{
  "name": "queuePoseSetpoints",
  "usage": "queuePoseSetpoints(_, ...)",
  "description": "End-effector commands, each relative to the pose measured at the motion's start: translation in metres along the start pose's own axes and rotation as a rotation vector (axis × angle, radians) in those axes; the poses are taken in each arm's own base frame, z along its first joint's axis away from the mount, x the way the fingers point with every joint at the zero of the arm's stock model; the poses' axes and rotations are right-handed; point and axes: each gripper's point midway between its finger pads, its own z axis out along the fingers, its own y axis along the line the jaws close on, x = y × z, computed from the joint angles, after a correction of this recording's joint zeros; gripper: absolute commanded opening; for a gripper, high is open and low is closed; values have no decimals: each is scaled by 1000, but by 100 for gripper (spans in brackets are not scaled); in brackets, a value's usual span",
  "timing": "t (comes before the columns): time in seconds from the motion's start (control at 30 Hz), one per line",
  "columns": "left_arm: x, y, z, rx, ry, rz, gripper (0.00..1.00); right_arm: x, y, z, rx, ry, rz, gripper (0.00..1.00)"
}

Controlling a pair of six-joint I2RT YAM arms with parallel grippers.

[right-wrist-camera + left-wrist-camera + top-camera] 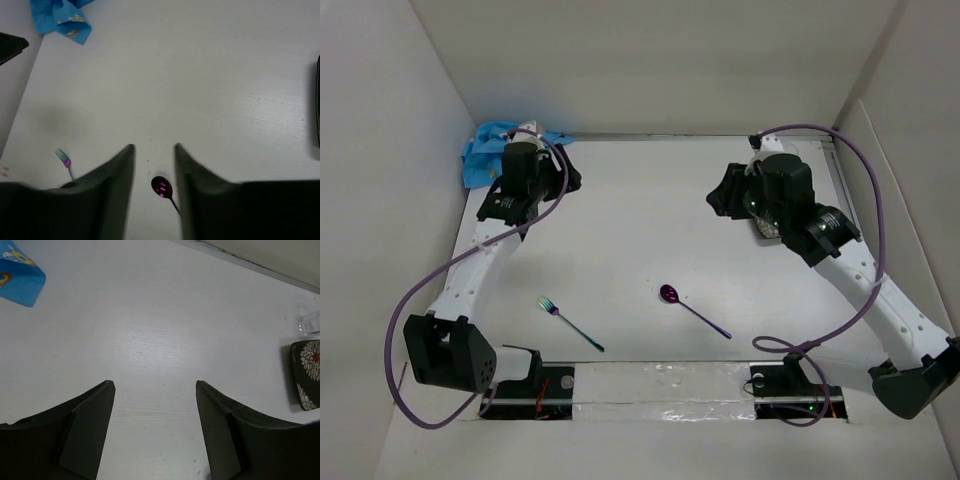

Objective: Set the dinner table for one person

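Surface (pixel 640 230), flat and dull white, fills the middle of the top view, with walls along its far and side edges. Its middle has lots of bare room. A crumpled blue cloth (pixel 483 152) sits in the upper left corner. A thin shiny fork (pixel 570 324) and a purple spoon (pixel 696 312) with a round bowl lie apart near the bottom edge. A dark flowery plate (pixel 306 374) shows at the right edge of the left wrist view. The left gripper (pixel 155 385) is spread wide and holds nothing. The right gripper (pixel 154 147) is parted too, with nothing in it.
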Motion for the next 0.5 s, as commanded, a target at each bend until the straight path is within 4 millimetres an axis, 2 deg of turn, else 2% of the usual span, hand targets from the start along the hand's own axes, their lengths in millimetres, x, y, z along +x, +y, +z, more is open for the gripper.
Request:
queuePoseSetpoints(0.0, -31, -5, -7, -6, -99, -21, 62, -13, 14, -4, -101, -57, -8, 34)
queuePoseSetpoints(0.03, -38, 5, -6, -66, -132, -24, 60, -13, 17, -3, -115, -55, -7, 5)
queuePoseSetpoints(0.07, -40, 9, -3, -97, -133, -29, 58, -12, 14, 0, -119, -49, -2, 0)
queuePoseSetpoints(0.13, -43, 27, 2, -195, -150, -27, 41, -10, 18, 2, -161, -28, 0, 0)
queuePoseSetpoints(0.17, -46, 36, 12, -236, -147, -34, 24, -6, 16, 7, -161, -15, 3, 0)
queuePoseSetpoints(0.2, -42, 47, 18, -276, -114, -43, 0, -4, 17, 8, -173, -6, 1, 0)
queuePoseSetpoints(0.33, -40, 84, 56, -401, -75, -64, 0, -3, 16, 11, -172, -10, -7, 0)
queuePoseSetpoints(0.37, -36, 93, 75, -438, -53, -48, 0, -4, 16, 12, -169, -11, -7, 0)
queuePoseSetpoints(0.4, -32, 103, 83, -490, -36, -34, 15, -7, 13, 11, -158, -12, -7, 0)
queuePoseSetpoints(0.43, -33, 120, 89, -560, -38, -24, 19, -7, 13, 12, -157, -10, -13, 0)
queuePoseSetpoints(0.47, -29, 128, 110, -594, -10, 4, 21, -7, 13, 12, -156, -9, -16, 0)
